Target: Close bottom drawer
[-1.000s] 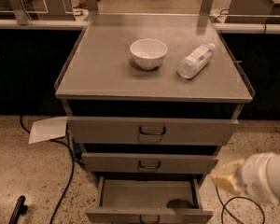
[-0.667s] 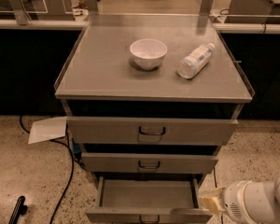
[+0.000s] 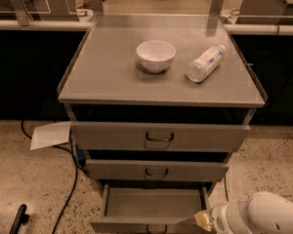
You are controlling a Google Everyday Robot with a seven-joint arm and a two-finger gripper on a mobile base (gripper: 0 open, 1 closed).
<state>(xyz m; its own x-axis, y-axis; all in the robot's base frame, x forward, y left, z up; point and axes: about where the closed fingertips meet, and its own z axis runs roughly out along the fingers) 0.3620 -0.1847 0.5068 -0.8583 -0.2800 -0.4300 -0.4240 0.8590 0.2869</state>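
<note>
The bottom drawer (image 3: 154, 204) of the grey metal cabinet is pulled out, showing its shallow empty tray. Its slim front panel (image 3: 122, 225) runs along the lower frame edge, with part of the dark handle (image 3: 156, 229) showing. My arm's white housing (image 3: 256, 216) enters from the lower right. The gripper (image 3: 201, 221) shows only as a yellowish tip at the right end of the drawer front. Its fingers are in view just above the frame edge.
The middle drawer (image 3: 157, 170) and top drawer (image 3: 159, 136) sit slightly out. A white bowl (image 3: 156, 55) and a lying plastic bottle (image 3: 205, 63) rest on the cabinet top (image 3: 102, 77). A paper sheet (image 3: 50, 134), black cables (image 3: 71, 179) and a dark object (image 3: 17, 219) lie on the left floor.
My arm has moved left and down, from beside the cabinet's right side to the right end of the bottom drawer front. The drawer looks equally far out.
</note>
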